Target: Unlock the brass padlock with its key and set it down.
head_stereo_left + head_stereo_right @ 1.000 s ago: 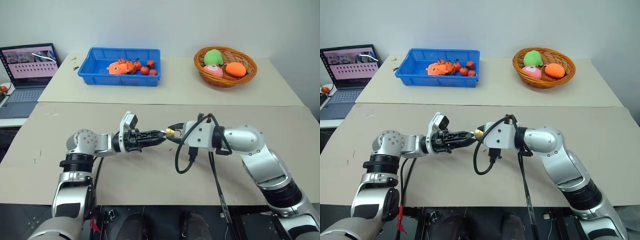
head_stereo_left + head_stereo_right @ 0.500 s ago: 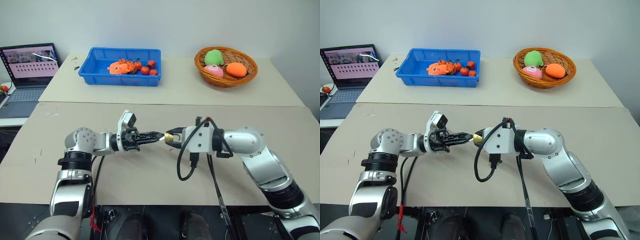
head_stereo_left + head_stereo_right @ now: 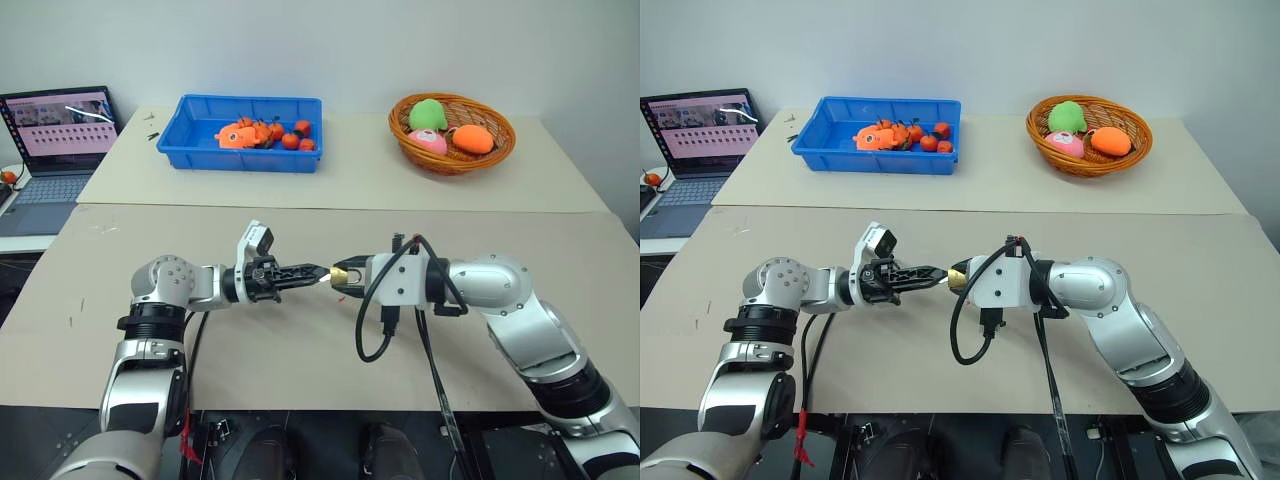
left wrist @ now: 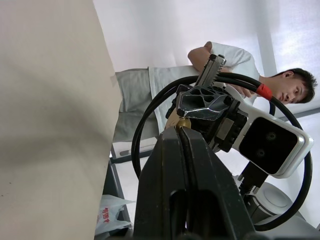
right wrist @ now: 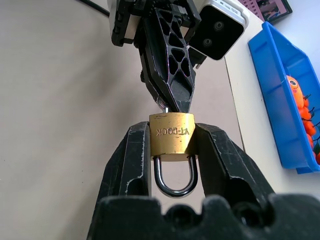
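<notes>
Above the bench point(image 3: 300, 350), padlock held clear of the surface, likely so the key can come in from the side. Right gripper point(image 5: 172, 145) clamped on the brass padlock point(image 5: 172, 138), shackle pointing back toward the wrist, keyway end outward. Left gripper point(image 3: 318, 271) pinched together on the key point(image 5: 165, 106), tips touching the padlock's outer end; how deep the key sits, impossible to tell.
</notes>
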Robot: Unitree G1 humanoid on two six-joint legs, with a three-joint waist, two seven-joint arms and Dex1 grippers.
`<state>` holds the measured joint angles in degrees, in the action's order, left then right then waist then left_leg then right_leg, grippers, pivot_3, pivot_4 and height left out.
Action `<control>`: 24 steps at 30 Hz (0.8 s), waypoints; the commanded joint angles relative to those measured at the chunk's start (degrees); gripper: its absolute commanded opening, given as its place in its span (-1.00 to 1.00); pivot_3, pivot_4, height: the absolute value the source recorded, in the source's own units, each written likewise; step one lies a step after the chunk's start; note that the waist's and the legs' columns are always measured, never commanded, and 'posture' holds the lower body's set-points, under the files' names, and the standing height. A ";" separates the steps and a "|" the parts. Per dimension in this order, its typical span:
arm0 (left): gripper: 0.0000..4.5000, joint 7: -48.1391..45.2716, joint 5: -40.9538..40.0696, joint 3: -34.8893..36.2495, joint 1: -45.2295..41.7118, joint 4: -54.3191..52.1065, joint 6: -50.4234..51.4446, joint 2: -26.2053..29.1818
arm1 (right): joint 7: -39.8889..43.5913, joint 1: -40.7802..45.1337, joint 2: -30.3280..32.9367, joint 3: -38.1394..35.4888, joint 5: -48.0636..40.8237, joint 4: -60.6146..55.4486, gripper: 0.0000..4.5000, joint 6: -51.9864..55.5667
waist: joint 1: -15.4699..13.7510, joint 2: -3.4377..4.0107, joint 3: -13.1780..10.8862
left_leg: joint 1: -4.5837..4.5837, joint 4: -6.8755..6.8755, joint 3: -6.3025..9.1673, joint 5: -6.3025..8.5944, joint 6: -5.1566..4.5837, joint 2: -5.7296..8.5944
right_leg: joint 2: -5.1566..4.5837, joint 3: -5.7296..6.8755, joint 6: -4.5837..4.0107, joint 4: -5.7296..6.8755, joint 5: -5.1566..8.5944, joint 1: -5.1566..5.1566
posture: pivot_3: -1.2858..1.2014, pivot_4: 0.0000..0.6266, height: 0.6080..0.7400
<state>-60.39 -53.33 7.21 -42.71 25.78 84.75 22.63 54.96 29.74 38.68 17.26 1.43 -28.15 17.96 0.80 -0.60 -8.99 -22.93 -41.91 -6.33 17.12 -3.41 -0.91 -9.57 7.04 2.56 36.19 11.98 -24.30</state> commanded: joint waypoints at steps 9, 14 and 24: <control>-0.99 -2.21 -0.86 -1.82 0.43 -4.01 -0.09 0.75 | -0.25 -0.07 0.44 -1.04 -0.41 -0.36 -0.60 -0.89 | 0.00 0.00 0.00 | 0.00 0.00 0.00 0.00 0.00 0.00 | 0.00 0.00 0.00 0.00 0.00 0.00 | 0.03 -0.52 0.28; -0.99 -2.42 -1.14 -1.97 0.79 -4.47 -0.19 0.81 | -0.34 0.19 0.39 -1.02 -0.35 -0.13 -0.60 -0.96 | -0.01 0.00 0.00 | 0.00 0.00 0.00 0.00 0.00 0.00 | 0.00 0.00 0.00 0.00 0.00 -0.01 | 0.03 -0.52 0.28; -0.99 -3.79 -1.28 -1.68 0.57 -4.60 -1.84 1.20 | -0.57 0.59 0.20 -0.91 -0.15 0.04 -0.60 -1.10 | -0.03 0.00 0.00 | -0.01 0.00 0.00 0.00 0.00 0.00 | 0.00 0.00 0.00 -0.01 0.00 -0.01 | 0.03 -0.52 0.28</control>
<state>-61.96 -53.23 5.46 -41.87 23.34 82.91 23.81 54.91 29.57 38.76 17.32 0.90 -27.99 17.41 0.77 -0.61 -8.99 -22.94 -41.91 -6.32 17.12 -3.41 -0.91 -9.57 7.04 2.56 36.19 11.98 -24.31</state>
